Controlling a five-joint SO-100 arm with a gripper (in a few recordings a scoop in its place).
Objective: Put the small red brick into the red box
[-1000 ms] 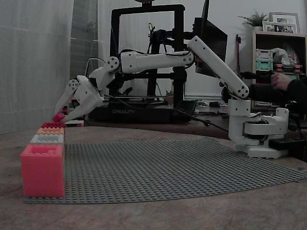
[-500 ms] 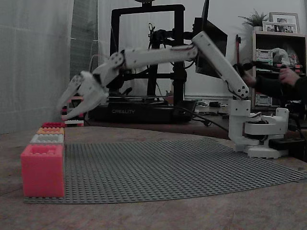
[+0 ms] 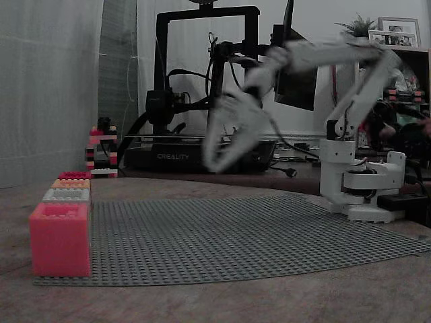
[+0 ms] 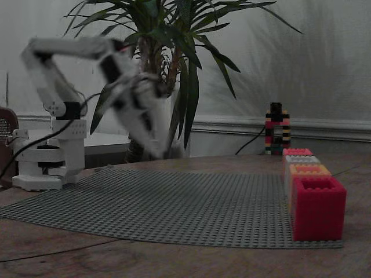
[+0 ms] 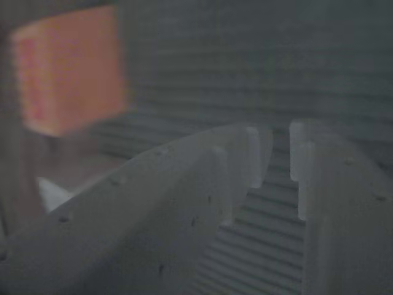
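Baseplate (image 3: 236, 235): the grey studded sheet fills the lower middle of both fixed views. We judge that a brick dropped on it could bounce between the studs and end up away from the boxes.
Arm (image 3: 337, 54): white and smeared by blur in the upper right of a fixed view. The blur suggests speed, and at speed a low pass over the row of boxes could knock them out of line.
Gripper (image 3: 225, 145): it hangs fingers down at centre frame, well apart from the boxes. In the wrist view the fingertips (image 5: 258, 153) stand slightly apart with only baseplate studs in the gap, so we read it as parted and empty.
Coral-pink box (image 3: 59, 239): nearest the camera at lower left. A blurred orange-pink block sits in the upper left of the wrist view, and we cannot tell which box it is. Confusing that colour with deep red is the likeliest sorting error.
Red box (image 3: 74, 175): the farthest of the row, at left of centre, and at right of centre in the other fixed view (image 4: 297, 152).
Small red brick: we cannot tell where it lies. Our guess is inside the red box, whose walls hide its hollow. If it is perched on the studded rim instead, a nudge would tip it out.
Writing: "CREALITY" on the base of the black 3D printer (image 3: 174, 157). We can read nothing else.
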